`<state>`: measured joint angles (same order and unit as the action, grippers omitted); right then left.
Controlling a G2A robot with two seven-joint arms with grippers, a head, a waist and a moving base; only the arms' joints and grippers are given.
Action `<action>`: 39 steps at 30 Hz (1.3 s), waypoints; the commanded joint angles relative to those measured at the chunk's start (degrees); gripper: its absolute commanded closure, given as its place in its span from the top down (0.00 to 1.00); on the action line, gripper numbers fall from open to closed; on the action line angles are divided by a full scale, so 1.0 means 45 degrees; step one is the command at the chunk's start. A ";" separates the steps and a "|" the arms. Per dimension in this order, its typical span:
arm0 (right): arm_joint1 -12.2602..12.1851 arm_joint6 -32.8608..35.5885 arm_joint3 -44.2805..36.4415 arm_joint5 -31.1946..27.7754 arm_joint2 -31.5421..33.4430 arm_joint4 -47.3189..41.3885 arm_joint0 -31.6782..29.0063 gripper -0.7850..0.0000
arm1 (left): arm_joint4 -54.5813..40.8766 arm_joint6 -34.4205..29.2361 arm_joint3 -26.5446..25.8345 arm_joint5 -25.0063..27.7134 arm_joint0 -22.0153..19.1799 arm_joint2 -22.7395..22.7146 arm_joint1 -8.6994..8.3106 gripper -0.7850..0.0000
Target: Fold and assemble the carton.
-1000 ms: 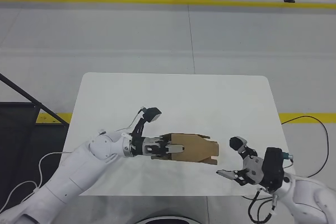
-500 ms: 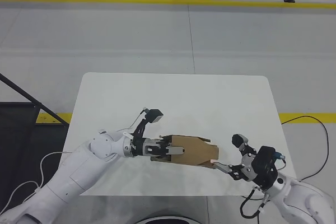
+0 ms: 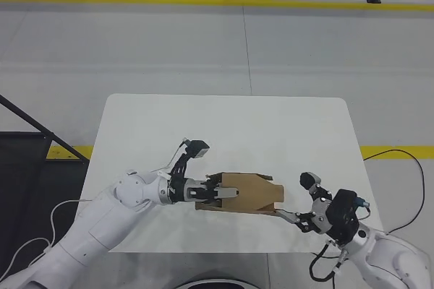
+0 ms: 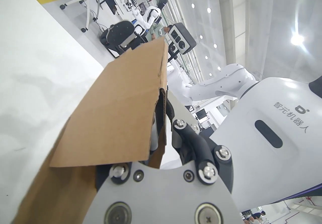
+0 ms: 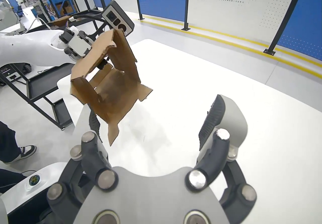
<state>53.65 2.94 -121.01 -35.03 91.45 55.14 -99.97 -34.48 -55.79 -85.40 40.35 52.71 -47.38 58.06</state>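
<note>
Holding: we see the left gripper [image 3: 215, 193] clenched on the carton [image 3: 249, 191] [image 5: 110, 89], its fingers pinching one wall at the end of the box nearest that arm.
Carton: we find brown corrugated card opened into a rough tube. It is raised off the white table [image 3: 289, 130], over the table's near half and between the two arms.
Inside: from the right wrist we look straight into the carton's open end. Short flaps stick out around its rim, and one flap hangs low toward that camera.
Left wrist: from here we see a flat carton panel [image 4: 120, 114] running away from the gripper and tilted against the table behind it.
Right gripper [image 3: 296, 197] [image 5: 156, 111]: we see it spread wide and grasping nothing, just beside the carton's free end and close to the table's near edge.
Contact: one finger [image 5: 93, 121] of the right gripper lies right by the low flap. We cannot tell whether the two touch.
Floor: we note a yellow line [image 3: 398, 152] running past the table's right side.
</note>
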 commanded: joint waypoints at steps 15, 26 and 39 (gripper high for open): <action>0.0105 -0.0473 -0.0229 -0.0027 -0.0116 0.0959 -0.0200 1.00 | -0.0632 -0.1001 0.0024 -0.0798 0.0168 -0.0372 0.0146 0.00; 0.0163 0.0460 -0.0368 0.0228 -0.0380 0.0700 0.0226 1.00 | -0.0634 -0.1704 0.0083 -0.0916 0.0171 -0.0445 0.0286 0.00; 0.0189 0.1108 -0.0582 -0.0158 -0.0673 0.1048 0.0634 1.00 | -0.0379 -0.2119 0.0131 -0.1098 0.0159 -0.0492 0.0449 0.00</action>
<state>54.51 7.77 -123.59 -35.51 88.53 59.57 -97.26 -36.25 -65.21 -84.85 35.47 53.43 -49.55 60.02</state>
